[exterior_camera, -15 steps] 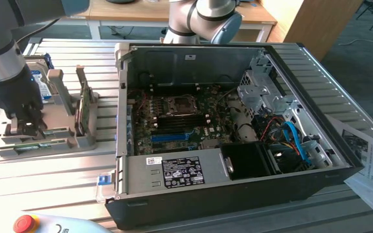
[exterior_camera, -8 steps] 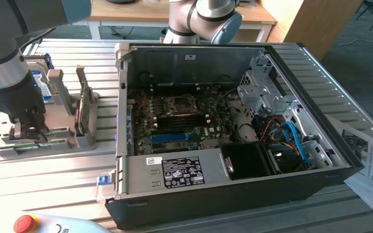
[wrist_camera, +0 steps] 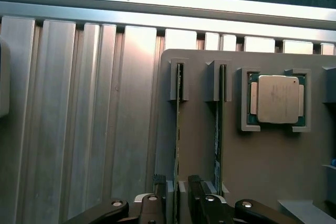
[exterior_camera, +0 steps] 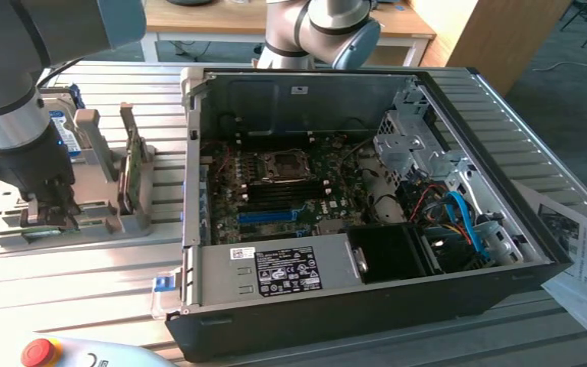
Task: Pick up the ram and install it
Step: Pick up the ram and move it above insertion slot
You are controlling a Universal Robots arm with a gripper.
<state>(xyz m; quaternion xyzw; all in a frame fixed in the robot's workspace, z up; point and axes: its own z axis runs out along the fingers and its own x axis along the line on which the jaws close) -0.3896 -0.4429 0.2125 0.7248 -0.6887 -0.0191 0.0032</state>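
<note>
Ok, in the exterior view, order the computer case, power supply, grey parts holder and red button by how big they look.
1. computer case
2. grey parts holder and power supply: about alike; the arm hides part of the holder, so unranked
3. red button

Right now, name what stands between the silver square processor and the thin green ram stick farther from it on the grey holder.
A second thin green stick, slotted between the processor and that ram stick; the wrist view shows it.
</note>
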